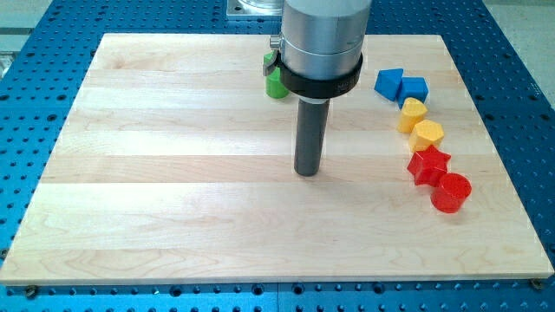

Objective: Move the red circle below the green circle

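Observation:
The red circle (451, 192) lies near the board's right edge, just below and right of a red star (428, 164). A green block (277, 83) shows at the view's top centre, half hidden behind the arm's grey body, so I cannot make out its shape; another green piece (269, 61) peeks out above it. My tip (308, 172) rests on the wooden board (173, 173) near its middle, well left of the red circle and below the green block, touching no block.
Two blue blocks (390, 82) (414, 87) sit at the upper right. Below them a yellow block (413, 113) and a yellow hexagon (427, 134) form a column running down to the red star. A blue perforated table surrounds the board.

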Robot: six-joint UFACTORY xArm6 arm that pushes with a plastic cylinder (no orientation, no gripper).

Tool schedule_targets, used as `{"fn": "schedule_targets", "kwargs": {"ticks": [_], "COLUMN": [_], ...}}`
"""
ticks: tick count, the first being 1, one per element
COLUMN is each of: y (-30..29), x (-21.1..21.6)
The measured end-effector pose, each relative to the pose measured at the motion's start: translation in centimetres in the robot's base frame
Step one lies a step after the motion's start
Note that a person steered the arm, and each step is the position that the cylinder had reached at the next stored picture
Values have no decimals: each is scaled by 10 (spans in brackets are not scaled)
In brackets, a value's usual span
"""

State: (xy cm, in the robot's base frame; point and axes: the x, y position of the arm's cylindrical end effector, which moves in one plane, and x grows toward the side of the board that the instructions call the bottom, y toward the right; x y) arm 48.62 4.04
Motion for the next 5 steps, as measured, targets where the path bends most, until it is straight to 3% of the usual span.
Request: {"fn": "schedule_targets", "kwargs": {"ticks": [1,3,4,5], "y": [30,246,272,192], "x": [46,77,61,45]}}
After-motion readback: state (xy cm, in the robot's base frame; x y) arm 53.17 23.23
